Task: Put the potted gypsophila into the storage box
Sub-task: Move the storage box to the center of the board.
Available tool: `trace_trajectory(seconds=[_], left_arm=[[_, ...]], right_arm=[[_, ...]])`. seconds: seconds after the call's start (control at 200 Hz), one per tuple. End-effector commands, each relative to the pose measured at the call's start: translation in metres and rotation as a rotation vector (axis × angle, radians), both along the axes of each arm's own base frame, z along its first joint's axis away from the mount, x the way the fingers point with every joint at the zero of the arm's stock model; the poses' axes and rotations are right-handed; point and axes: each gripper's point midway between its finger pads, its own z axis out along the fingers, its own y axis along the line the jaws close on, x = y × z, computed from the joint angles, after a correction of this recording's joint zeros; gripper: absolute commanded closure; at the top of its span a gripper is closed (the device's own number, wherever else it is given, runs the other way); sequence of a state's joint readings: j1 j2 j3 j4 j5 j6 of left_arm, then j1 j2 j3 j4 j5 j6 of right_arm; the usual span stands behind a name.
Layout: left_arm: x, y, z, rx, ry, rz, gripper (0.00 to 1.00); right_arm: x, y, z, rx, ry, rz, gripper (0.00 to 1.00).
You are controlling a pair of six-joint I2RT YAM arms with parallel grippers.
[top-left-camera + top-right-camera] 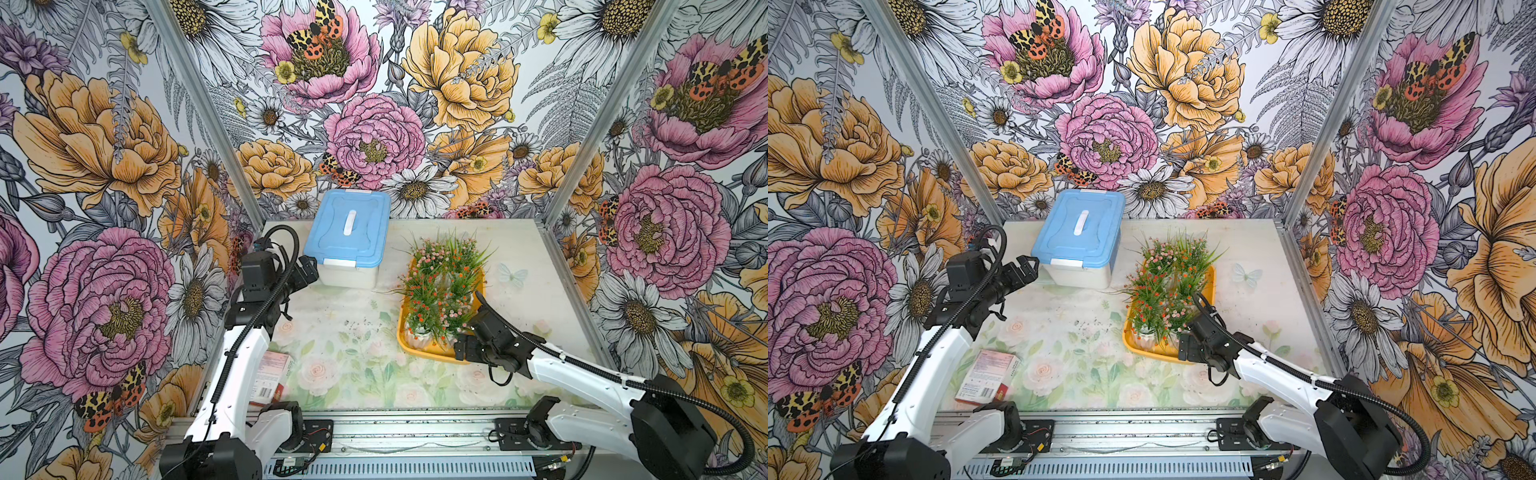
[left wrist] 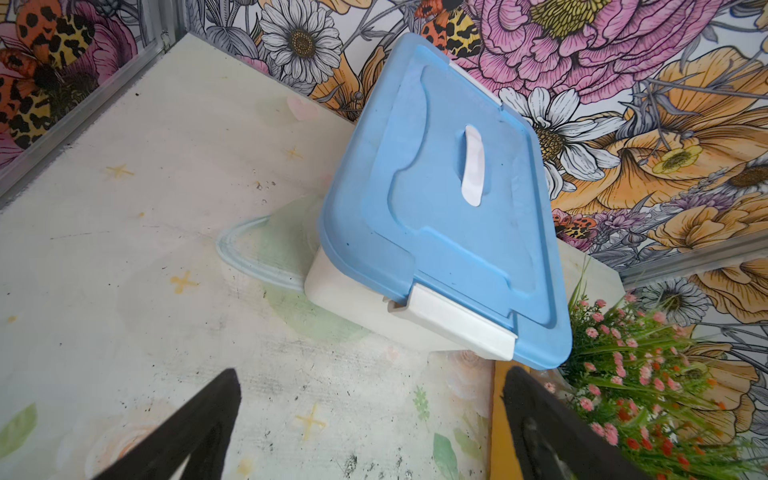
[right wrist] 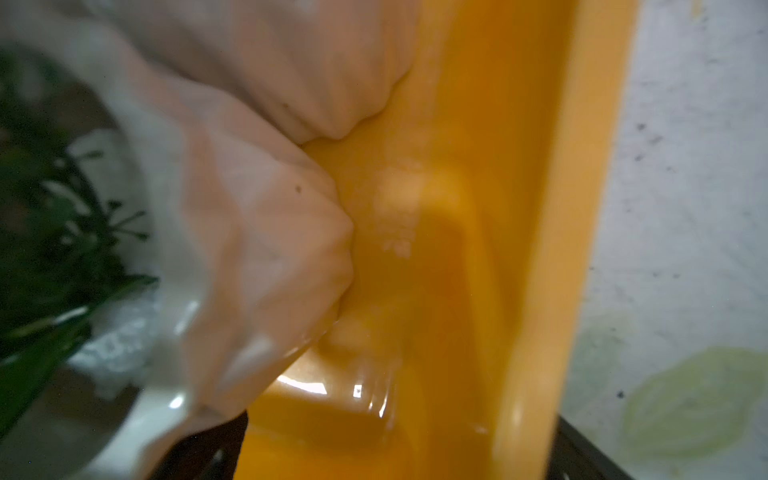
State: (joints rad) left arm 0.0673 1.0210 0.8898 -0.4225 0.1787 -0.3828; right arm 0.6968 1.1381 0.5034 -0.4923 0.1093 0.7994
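We look down on a table (image 1: 353, 365) covered in a pale rose print, walled in by bold floral wallpaper (image 1: 374, 124). Nearest us a small carton (image 1: 988, 374) lies well behind the left fingers (image 2: 187, 428), by that arm's base. The right gripper (image 1: 462, 348) sits low at the near corner of the storage box (image 1: 402, 332), its fingers spread wide and clamped on nothing. In the right wrist view the yellow rim runs between them, and a white ribbed pot (image 3: 257, 216) stands just beside one finger, inside the box. The potted gypsophila (image 1: 440, 291) fills the box beyond those fingers, pink and orange blooms crowded together. Farther off, the left gripper (image 1: 1029, 270) hovers with fingers apart and empty, a blue-lidded box (image 1: 347, 232) just ahead of them.
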Motion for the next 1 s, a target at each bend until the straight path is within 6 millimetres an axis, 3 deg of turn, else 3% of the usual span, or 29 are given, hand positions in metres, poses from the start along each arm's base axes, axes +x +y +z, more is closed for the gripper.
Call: trace_trajectory(seconds=[0.0,0.13,0.28,0.43,0.59,0.715,0.995], left_arm=[[-0.004,-0.007,0.016,0.016,-0.050,-0.048,0.01],[-0.007,-0.008,0.015,0.017,-0.053,-0.050,0.01],[-0.007,-0.008,0.017,0.021,-0.057,-0.048,0.01],[-0.007,-0.008,0.017,0.017,-0.056,-0.042,0.01],[-0.006,-0.005,0.015,0.014,-0.049,-0.029,0.01],[-0.006,-0.003,0.016,0.014,-0.051,-0.012,0.01],[-0.002,0.003,0.017,0.014,-0.048,0.027,0.01]], right_arm=[[-0.027,0.002,-0.018,-0.084,0.083,0.083,0.01],[-0.033,0.021,-0.017,-0.097,0.071,0.151,0.01],[-0.027,0.043,-0.009,-0.068,0.023,0.180,0.01],[-0.019,0.044,-0.004,-0.067,-0.016,0.151,0.01],[-0.009,0.028,0.008,-0.027,-0.064,0.079,0.01],[-0.002,0.005,0.026,0.057,-0.132,-0.026,0.01],[0.017,-0.059,0.099,0.111,-0.405,-0.242,0.01]])
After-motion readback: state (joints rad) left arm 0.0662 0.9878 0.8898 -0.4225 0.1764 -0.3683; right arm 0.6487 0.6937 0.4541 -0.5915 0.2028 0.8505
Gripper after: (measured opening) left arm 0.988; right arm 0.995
